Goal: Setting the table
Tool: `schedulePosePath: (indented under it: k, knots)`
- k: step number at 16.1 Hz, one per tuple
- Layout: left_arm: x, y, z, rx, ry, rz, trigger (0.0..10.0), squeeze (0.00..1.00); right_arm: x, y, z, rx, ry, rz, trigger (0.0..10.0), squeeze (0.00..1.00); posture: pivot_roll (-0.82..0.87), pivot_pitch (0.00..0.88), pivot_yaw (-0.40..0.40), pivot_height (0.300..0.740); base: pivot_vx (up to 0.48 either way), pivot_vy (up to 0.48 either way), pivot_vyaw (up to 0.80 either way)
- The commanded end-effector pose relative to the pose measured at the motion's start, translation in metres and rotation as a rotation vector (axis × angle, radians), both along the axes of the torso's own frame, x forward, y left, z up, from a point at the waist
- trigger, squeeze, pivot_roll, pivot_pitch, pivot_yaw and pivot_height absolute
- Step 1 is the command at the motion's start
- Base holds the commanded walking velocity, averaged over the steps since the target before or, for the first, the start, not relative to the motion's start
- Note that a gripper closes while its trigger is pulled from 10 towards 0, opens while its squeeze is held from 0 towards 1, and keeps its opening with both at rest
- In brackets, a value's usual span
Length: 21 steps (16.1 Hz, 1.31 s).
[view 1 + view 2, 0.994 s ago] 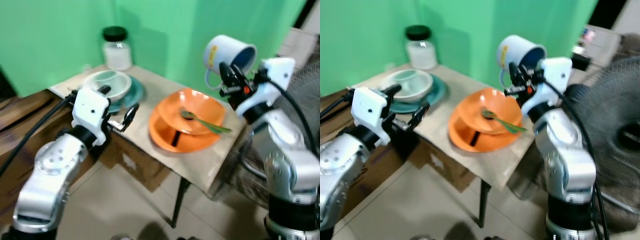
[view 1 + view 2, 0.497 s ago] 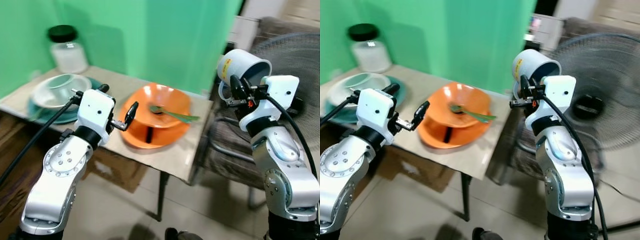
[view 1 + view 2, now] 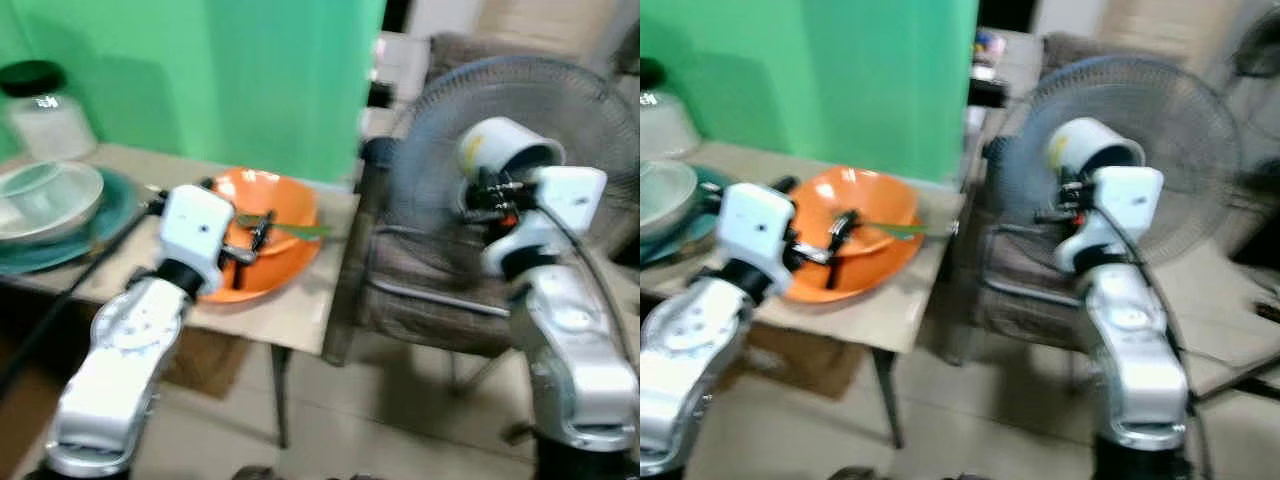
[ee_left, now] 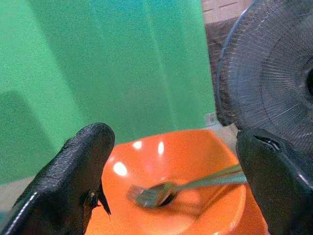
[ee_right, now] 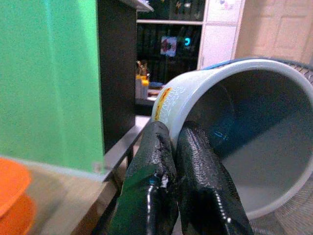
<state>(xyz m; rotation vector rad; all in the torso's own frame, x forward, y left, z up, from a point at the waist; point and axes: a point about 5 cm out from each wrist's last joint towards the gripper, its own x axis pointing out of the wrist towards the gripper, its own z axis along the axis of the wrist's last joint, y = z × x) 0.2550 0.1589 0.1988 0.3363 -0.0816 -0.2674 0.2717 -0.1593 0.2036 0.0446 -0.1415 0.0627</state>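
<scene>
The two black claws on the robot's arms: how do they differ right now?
The left gripper is open and empty, fingers spread before the orange bowl; the right gripper is pinched shut on the white mug, raised and tipped before the fan. Both have two black fingers.

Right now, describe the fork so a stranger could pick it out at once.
Start at the wooden table in front of the green wall. On it, beside the teal plate, sits an orange bowl. The fork lies inside that bowl, a green utensil with its handle poking over the rim.
</scene>
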Motion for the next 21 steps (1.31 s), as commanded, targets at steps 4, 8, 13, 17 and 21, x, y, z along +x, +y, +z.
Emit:
schedulePosePath:
  k: [4,8,13,17,21]
  knots:
    - [0.002,-0.003,0.003,-0.022,-0.029,0.014,10.0,0.00,-0.004,-0.007,-0.005,-0.013,0.037,-0.063,10.0,0.00,0.19,0.000,-0.050,0.740,0.000,0.000,-0.80]
    - [0.002,-0.005,-0.003,-0.034,0.000,-0.012,10.0,0.00,-0.007,-0.015,-0.010,-0.052,0.059,-0.135,10.0,0.00,0.18,0.000,-0.045,0.740,0.000,0.000,-0.80]
    - [0.002,0.002,-0.008,-0.039,0.020,0.044,10.0,0.00,-0.002,-0.008,-0.013,-0.099,0.089,-0.105,10.0,0.00,0.18,0.000,-0.050,0.740,0.000,0.000,-0.80]
    - [0.006,0.016,-0.019,-0.090,0.032,0.160,10.0,0.00,0.005,0.005,-0.023,-0.162,0.143,-0.028,10.0,0.00,0.19,0.000,-0.066,0.740,0.000,0.000,-0.80]
    - [0.015,0.011,-0.009,-0.088,-0.026,0.169,10.0,0.00,0.018,0.013,-0.020,-0.181,0.141,0.008,10.0,0.00,0.21,0.000,-0.107,0.740,0.000,0.000,-0.80]
